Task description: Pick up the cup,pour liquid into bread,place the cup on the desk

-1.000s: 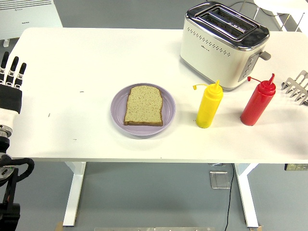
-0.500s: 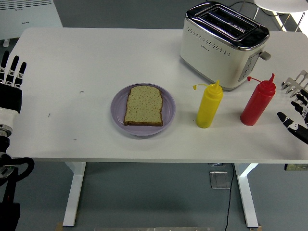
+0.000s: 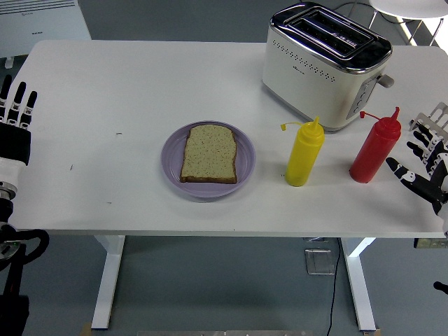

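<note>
Your right hand point(image 3: 420, 171) comes in over the table's right edge, at about four o'clock from the plate, with its fingers spread wide and holding nothing. Its fingertips point toward the red squeeze bottle point(image 3: 375, 149), which stands just beside the hand, at its nine o'clock, with hardly any gap between them. No cup shows on the table; the two squeeze bottles are the only pourable containers you have here.

The red squeeze bottle is upright, its cap tip pointing up and a little tethered cap hanging off to the left. At its nine o'clock, well apart from it, stands the yellow squeeze bottle point(image 3: 304, 155), also upright, with its own small cap dangling left. Both bottles sit at six o'clock of the toaster point(image 3: 324, 65), a cream body with a chrome top and two empty slots, its lever side facing right.

The slice of bread point(image 3: 209, 153) lies flat on the lilac plate point(image 3: 173, 162) near the table's middle, at nine o'clock from the yellow bottle and near it. The bread covers most of the plate's centre, with the rim showing all around.

Your left hand point(image 3: 15, 112) rests at the table's left edge, at nine o'clock from the plate and well apart from it, fingers straight and slightly spread, empty.

A metal rack point(image 3: 435, 120) is partly visible at the right edge, just behind your right hand.

The white table point(image 3: 126, 84) carries a few small dark marks on its left half.
</note>
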Motion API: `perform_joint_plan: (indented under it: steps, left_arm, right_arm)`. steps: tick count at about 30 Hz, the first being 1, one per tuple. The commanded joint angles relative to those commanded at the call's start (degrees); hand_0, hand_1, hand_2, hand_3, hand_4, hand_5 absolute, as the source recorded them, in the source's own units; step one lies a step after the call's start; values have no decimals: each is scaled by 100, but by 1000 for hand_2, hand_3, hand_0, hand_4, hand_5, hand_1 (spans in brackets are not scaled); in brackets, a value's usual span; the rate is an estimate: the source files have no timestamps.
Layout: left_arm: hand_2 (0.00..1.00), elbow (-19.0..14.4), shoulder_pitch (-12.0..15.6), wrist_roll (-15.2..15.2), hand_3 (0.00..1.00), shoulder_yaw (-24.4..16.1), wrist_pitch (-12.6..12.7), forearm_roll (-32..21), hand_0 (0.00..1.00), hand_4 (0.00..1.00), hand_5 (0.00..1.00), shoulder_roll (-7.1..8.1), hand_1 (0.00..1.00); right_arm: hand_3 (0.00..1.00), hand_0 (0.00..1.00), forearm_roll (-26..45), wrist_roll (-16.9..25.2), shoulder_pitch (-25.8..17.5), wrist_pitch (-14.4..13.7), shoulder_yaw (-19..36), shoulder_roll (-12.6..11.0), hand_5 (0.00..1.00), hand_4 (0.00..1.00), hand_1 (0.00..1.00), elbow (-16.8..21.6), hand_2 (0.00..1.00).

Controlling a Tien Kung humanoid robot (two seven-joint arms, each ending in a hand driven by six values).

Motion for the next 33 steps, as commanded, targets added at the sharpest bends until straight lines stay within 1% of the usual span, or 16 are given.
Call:
perform_joint_plan:
  steps: [16, 33]
  left_arm:
    - [822, 13, 7, 5, 752, 8, 1, 3, 809, 489, 998, -18, 794]
    - [822, 18, 3, 6, 752, -12, 2, 7, 809, 489, 998, -25, 794]
  right_arm:
    - [955, 956, 97, -18, 425, -66, -302, 76, 262, 864, 864, -321, 939]
    - [948, 954, 194, -9, 824, -111, -626, 69, 260, 860, 859, -629, 932]
